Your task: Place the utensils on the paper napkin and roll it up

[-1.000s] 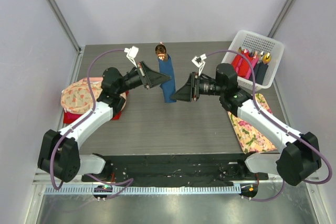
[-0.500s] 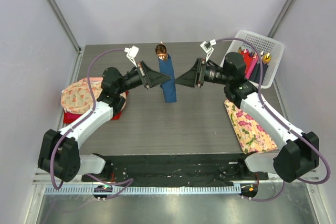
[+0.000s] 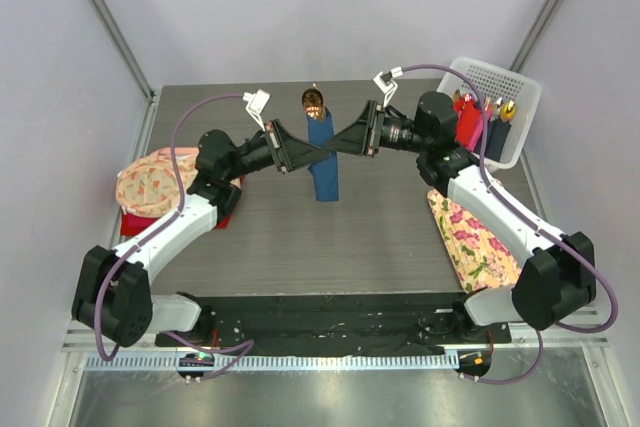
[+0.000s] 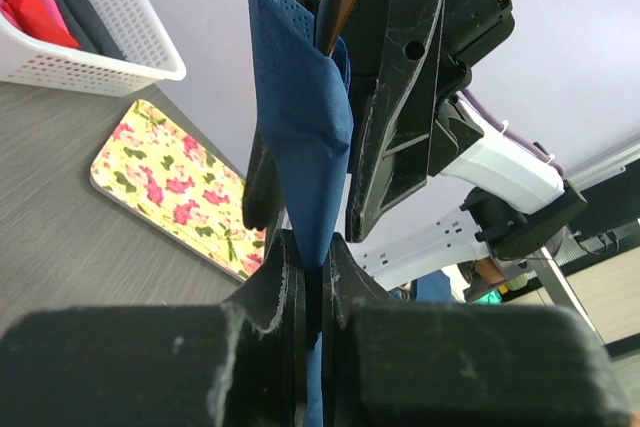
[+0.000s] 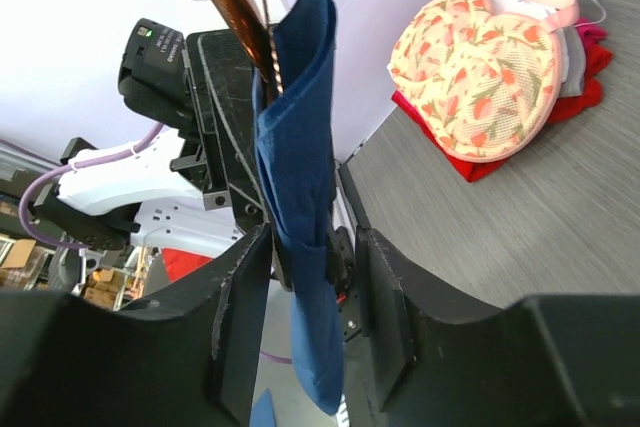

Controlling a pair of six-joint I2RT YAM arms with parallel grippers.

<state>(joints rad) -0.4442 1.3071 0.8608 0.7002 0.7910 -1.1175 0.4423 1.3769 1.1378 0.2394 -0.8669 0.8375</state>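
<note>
Now we see left gripper (image 4: 318, 269) clamped on napkin (image 4: 300, 127) holding utensils (image 3: 311, 100); right gripper (image 5: 312, 245) apart, straddling napkin.

Table: you work on a matte, dark grey wood-grain surface (image 3: 300, 237).
Back wall: a plain pale back wall (image 3: 330, 7) meets the surface's far edge.
Side walls: the left wall (image 3: 50, 147) and right wall (image 3: 600, 127), equally pale, close off both side edges.
Struts: grey metal struts (image 3: 108, 17) slant up from the far corners.
Ledge: a brushed metal ledge (image 3: 330, 397) runs below the near edge.
Light: even and diffuse; you see soft glare on the ledge.
</note>
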